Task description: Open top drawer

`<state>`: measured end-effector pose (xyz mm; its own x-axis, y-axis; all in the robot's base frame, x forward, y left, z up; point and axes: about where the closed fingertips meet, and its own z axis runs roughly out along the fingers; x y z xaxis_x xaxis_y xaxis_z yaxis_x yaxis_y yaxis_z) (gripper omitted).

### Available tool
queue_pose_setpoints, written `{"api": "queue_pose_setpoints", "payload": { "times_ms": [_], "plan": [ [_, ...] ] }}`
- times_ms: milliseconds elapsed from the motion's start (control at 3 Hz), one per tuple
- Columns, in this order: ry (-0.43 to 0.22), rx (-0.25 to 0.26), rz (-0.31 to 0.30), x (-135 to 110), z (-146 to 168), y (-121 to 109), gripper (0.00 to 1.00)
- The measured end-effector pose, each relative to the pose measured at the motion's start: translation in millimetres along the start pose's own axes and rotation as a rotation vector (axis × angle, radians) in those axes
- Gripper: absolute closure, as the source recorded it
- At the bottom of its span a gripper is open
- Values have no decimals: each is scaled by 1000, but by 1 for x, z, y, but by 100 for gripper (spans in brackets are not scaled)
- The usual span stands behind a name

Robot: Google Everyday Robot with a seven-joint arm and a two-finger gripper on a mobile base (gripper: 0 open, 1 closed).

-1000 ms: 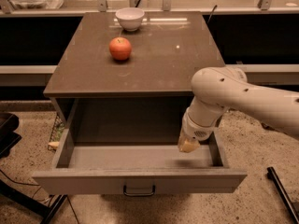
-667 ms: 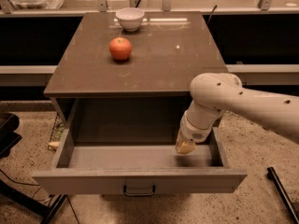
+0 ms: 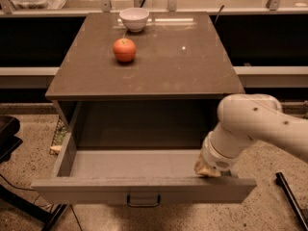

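Speckled floor (image 3: 29,143) beneath boxy grey top drawer (image 3: 96,192), wide open; cream pincer (image 3: 208,170) at its front rim, grip indiscernible

You have free room across the top drawer's (image 3: 86,190) interior; only the gripper (image 3: 207,170) occupies its right front corner. On the tabletop (image 3: 187,69), an apple (image 3: 124,49) and a bowl (image 3: 134,19) sit toward the back, just left of centre.

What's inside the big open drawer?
In the top drawer only its bare grey floor and walls show, with nothing lying there. The robot's tool sits at its front right corner. The tool and arm hide that corner, so anything there cannot be seen.
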<state>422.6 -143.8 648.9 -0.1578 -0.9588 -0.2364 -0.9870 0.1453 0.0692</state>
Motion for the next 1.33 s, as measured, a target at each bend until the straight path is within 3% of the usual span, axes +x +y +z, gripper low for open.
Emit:
{"api": "queue_pose_setpoints", "payload": {
  "times_ms": [333, 667, 1000, 1333],
  "plan": [
    [1, 2, 5, 3, -3, 4, 100],
    [-2, -28, -2, 23, -16, 43, 100],
    [-4, -31, -3, 28, -20, 50, 84],
    [-3, -30, -4, 28, -20, 51, 60]
  ]
}}
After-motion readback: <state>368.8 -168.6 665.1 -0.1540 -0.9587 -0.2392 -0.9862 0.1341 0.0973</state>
